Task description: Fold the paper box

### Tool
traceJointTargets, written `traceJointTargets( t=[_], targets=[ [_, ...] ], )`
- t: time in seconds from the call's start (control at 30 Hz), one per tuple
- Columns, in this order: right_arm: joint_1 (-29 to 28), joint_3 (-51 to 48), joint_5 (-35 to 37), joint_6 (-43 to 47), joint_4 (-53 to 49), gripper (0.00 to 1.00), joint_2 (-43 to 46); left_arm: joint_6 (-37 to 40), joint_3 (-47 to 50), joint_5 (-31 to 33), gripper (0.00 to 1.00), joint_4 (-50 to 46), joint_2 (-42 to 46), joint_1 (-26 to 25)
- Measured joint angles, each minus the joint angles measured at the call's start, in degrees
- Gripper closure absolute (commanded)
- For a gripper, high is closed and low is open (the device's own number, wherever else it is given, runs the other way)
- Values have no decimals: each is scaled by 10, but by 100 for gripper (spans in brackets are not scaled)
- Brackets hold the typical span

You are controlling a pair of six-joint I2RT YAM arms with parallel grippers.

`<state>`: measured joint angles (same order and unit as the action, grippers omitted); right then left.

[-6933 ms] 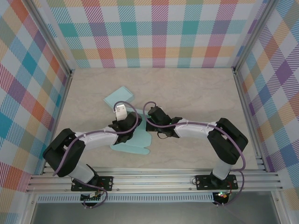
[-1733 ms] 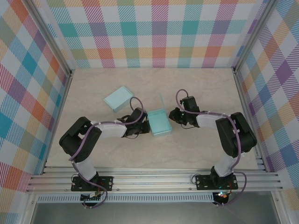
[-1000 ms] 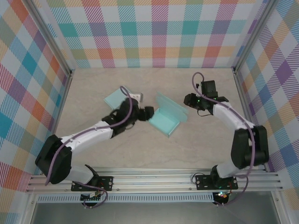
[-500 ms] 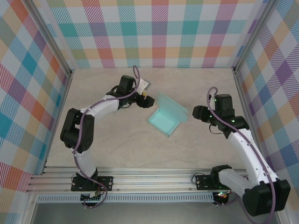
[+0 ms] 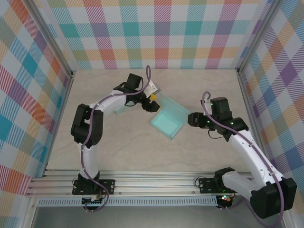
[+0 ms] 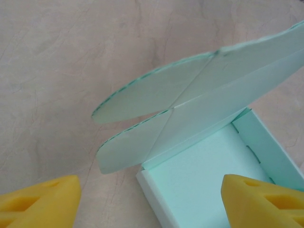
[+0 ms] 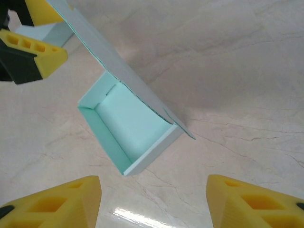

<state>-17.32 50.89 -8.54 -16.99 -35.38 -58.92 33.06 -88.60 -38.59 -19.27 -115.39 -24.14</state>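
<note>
Both arms share one build: white tubular links set between bulky black joint housings. The left arm (image 5: 107, 100) and the right arm (image 5: 249, 151) each carry a purple cable (image 5: 82, 159) that runs along the links and loops free near the wrist. Each arm stands on a flat black base plate (image 5: 216, 183) bolted to the rail at the near edge of the desk. A small white block (image 5: 152, 87) sits at the left wrist. The jaws are bright yellow wedges with moulded hollow pockets in their sides, and the left pair is backed with black.
</note>
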Motion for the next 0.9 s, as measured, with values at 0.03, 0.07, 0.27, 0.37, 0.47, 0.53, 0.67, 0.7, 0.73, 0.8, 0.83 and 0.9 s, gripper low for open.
traceJointTargets(
  t=[0.03,0.07,0.27,0.37,0.47,0.53,0.67,0.7,0.73,0.8,0.83,0.9],
  targets=[
    [-3,0,3,3,2,42,-9,3,-6,2,23,-4,-7,0],
    [-5,-1,5,5,4,42,-16,7,-12,3,25,-6,-13,0],
    [-21,-1,25,21,17,47,-63,23,-62,5,32,-36,-43,-1],
    [-23,-1,32,28,22,49,-75,31,-90,5,35,-52,-54,-2],
    [-26,-1,38,31,30,49,-90,41,-112,5,36,-65,-64,-5],
    [-27,-1,43,37,35,50,-106,45,-118,5,39,-73,-68,-7],
    [-29,-1,49,45,44,56,-134,55,-124,5,48,-87,-72,-11],
    [-30,0,49,45,47,59,-139,57,-127,5,49,-92,-74,-12],
    [-31,1,51,46,49,62,-146,59,-130,5,53,-94,-75,-14],
    [-34,5,51,48,55,70,-156,60,-135,5,64,-96,-78,-16],
    [-36,8,51,50,58,74,-161,58,-136,4,69,-96,-79,-18],
    [-39,17,56,53,61,79,-169,56,-136,0,74,-96,-79,-20]
  ],
)
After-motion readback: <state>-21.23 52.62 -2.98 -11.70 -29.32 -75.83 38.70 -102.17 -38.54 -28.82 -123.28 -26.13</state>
